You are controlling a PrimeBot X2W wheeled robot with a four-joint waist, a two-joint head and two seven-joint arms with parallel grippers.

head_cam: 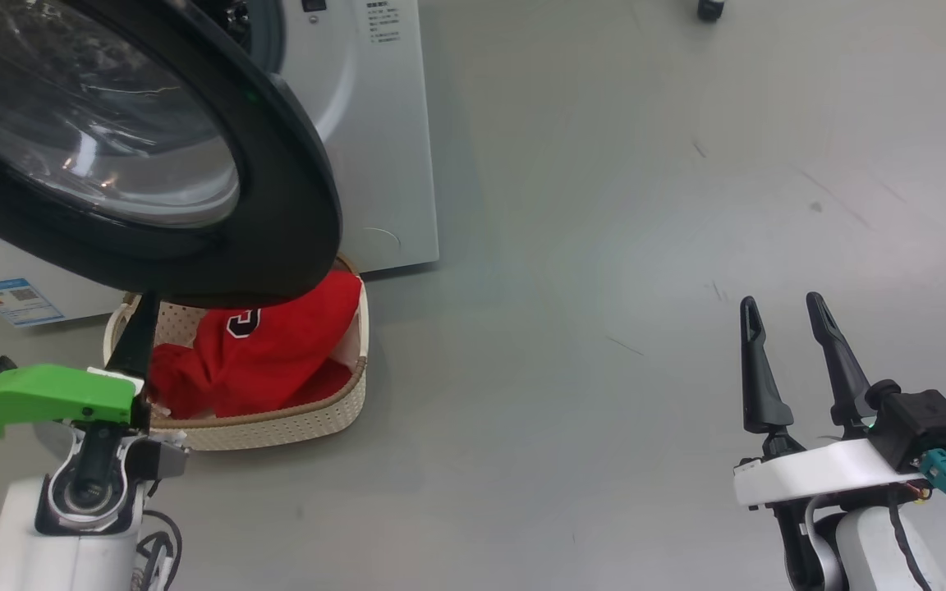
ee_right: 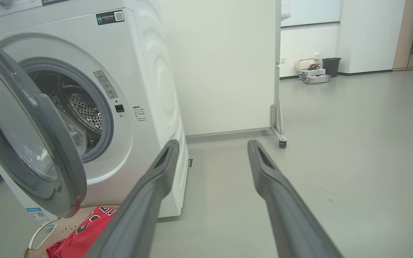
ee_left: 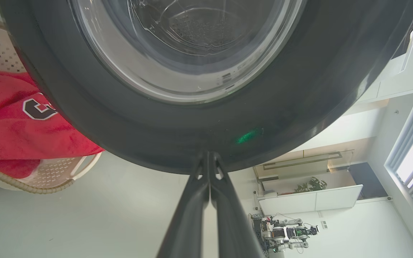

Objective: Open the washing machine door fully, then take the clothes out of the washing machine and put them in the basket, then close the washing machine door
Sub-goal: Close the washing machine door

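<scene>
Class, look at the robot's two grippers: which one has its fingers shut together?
The left gripper: its fingers are pressed together, tips at the door's black rim. The right gripper's fingers stand apart, holding nothing, above the floor.

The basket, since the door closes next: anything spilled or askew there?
Nothing stands out: the clothes lie heaped inside the basket, none on the floor, and it sits flat below the open washing machine door.

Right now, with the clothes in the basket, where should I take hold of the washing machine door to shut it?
On the washing machine door, probably the black rim's free edge, farthest from the machine, approached from the outer face: the glass bulges on the inner side. The left gripper rests shut against the rim.
</scene>
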